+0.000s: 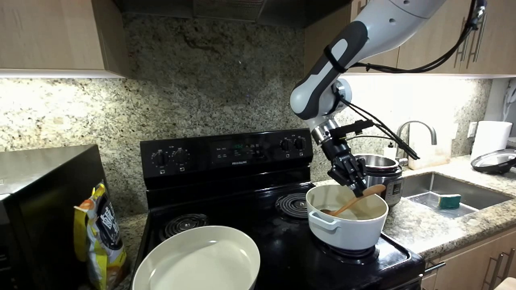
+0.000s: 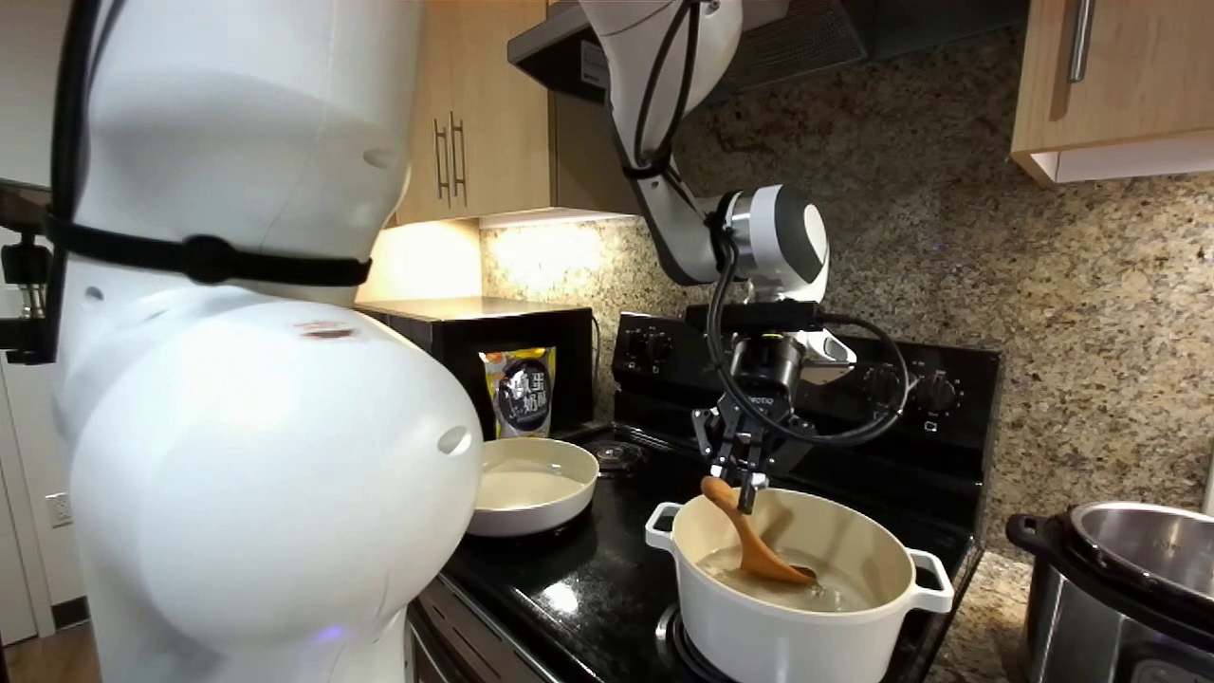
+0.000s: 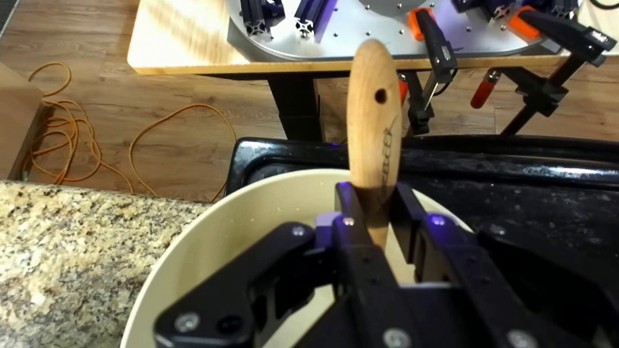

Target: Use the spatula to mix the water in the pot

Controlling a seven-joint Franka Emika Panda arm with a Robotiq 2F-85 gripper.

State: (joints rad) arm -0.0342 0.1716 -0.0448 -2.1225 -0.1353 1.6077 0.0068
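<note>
The white pot (image 1: 344,234) stands on a stove burner, with its pale interior visible. It also shows in an exterior view (image 2: 787,637), with shallow water (image 2: 835,596) in it, and in the wrist view (image 3: 193,246). The tan wooden spatula (image 1: 349,205) leans in the pot, tilted. Its lower end is in the water and its handle rises above the rim; it also shows in an exterior view (image 2: 749,539). My gripper (image 1: 358,192) is over the pot. In the wrist view its fingers (image 3: 371,203) press on both sides of the spatula's handle (image 3: 372,111).
A wide white pan (image 1: 205,262) sits on the stove's other side. A steel electric cooker (image 2: 1072,607) stands beside the pot on the counter, near the sink (image 1: 475,189). The stove's black control panel (image 1: 225,155) rises behind. A food bag (image 1: 105,237) leans by the black microwave (image 1: 44,201).
</note>
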